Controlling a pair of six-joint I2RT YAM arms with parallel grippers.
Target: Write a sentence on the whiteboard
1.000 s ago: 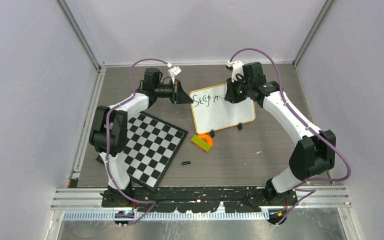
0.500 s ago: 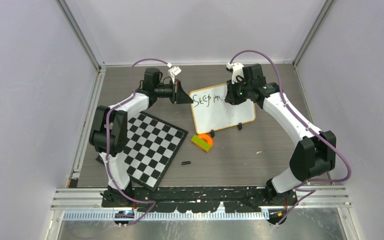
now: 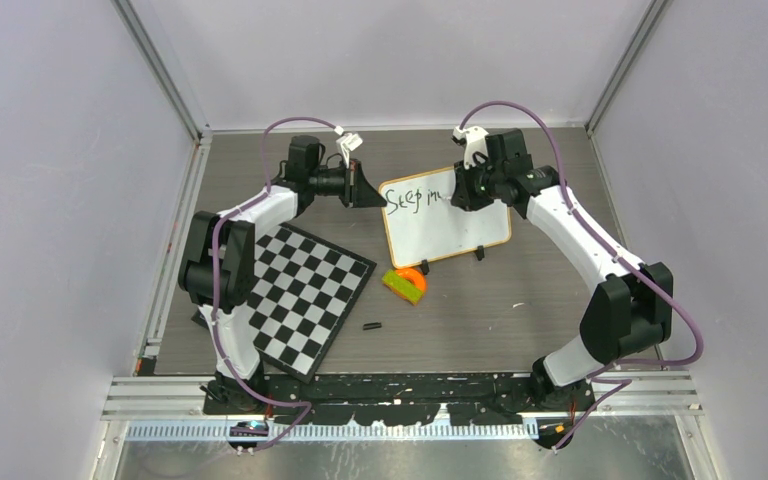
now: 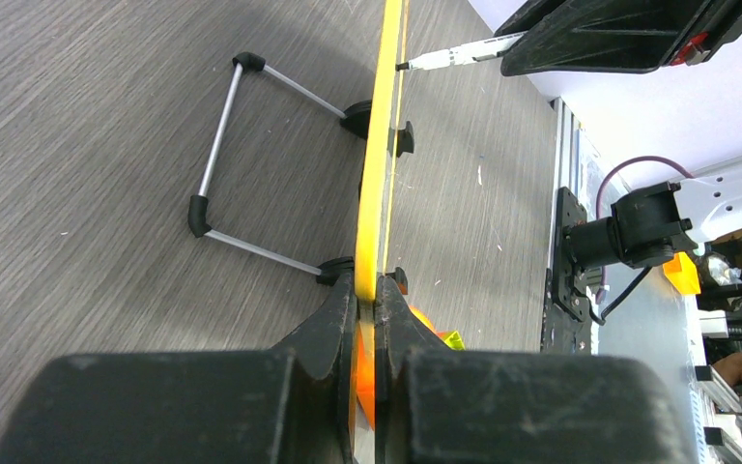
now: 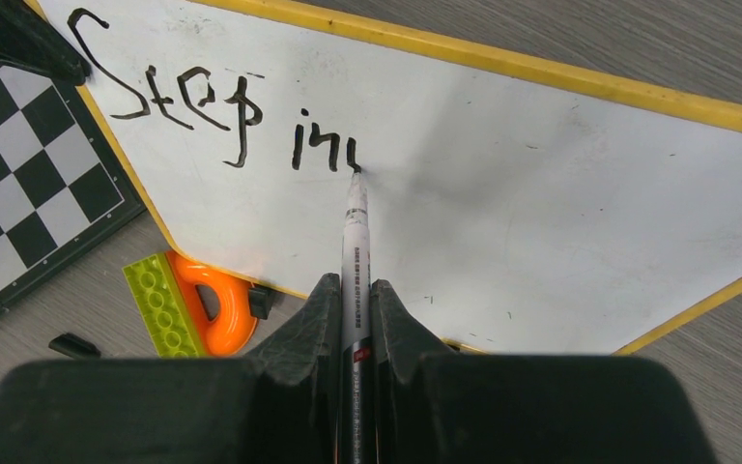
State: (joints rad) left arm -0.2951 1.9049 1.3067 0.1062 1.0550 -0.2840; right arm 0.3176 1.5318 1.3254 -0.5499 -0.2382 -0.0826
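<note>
The whiteboard (image 3: 450, 225) stands tilted on its black feet at the back middle of the table, yellow-framed, seen edge-on in the left wrist view (image 4: 380, 164). My left gripper (image 3: 376, 196) is shut on its left edge (image 4: 367, 290). My right gripper (image 3: 459, 193) is shut on a white marker (image 5: 356, 246), whose tip touches the whiteboard (image 5: 560, 193). The sentence (image 5: 208, 111) reads "Step in" with a further stroke at the tip; it shows small in the top view (image 3: 412, 199). The marker tip (image 4: 440, 60) also shows in the left wrist view.
A black-and-white chequered board (image 3: 300, 290) lies at the left, near the whiteboard's lower corner (image 5: 10, 193). An orange and green toy (image 3: 405, 283) sits in front of the whiteboard (image 5: 188, 304). A small black cap (image 3: 371, 326) lies nearer the arms. A wire stand (image 4: 227, 145) props the whiteboard behind.
My right gripper has shifted slightly along the whiteboard with the marker. The left arm and the whiteboard have not moved.
</note>
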